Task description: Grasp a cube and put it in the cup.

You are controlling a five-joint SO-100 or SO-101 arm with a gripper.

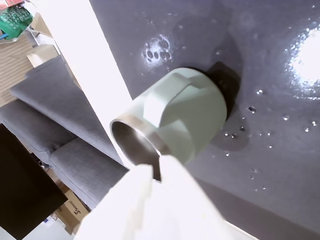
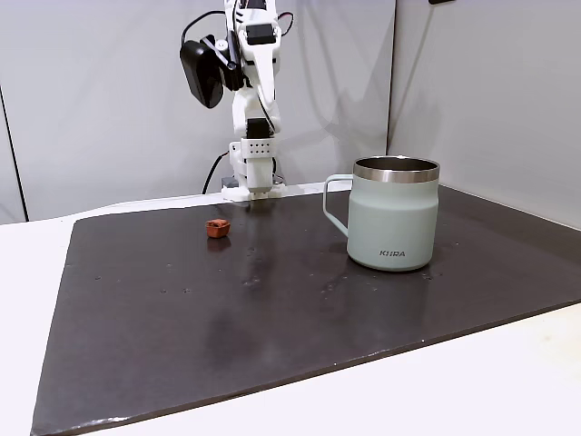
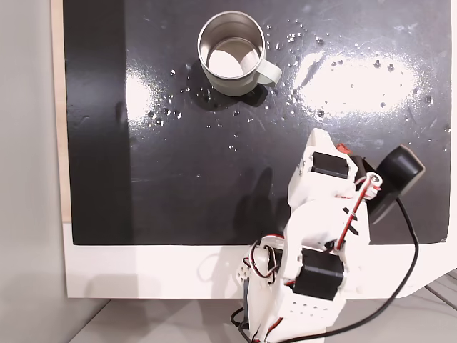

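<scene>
White plastic jaws: in the wrist view they look closed on each other with nothing between them, pointing toward the cup's [image 1: 185, 115] mouth from well above the desk.
Arm [image 2: 250, 91]: folded up high over its base at the far edge of the desk [image 2: 454, 381], as the front fixed view shows it.
Cube [image 2: 217, 227]: on the dark mat [image 2: 272, 309], just in front of the arm's base, near the far edge and well apart from the cup. It lies free and has not been grasped.
Cup: upright toward the right side of the mat in the front fixed view, with its handle turned toward the cube. It looks empty from above.
Risk, aim: the wrist camera faces the cup, not the cube, so the reach must begin without sight of it.
Risk, grip: the cube is tiny, so jaws that close off-centre would likely flick it across the glossy mat.
Risk, reach: the cube is close to the base, which calls for a steep, cramped descent, and the fingertips could jam on the mat.
Risk, drop: a low carry could knock the steel rim or the handle.
</scene>
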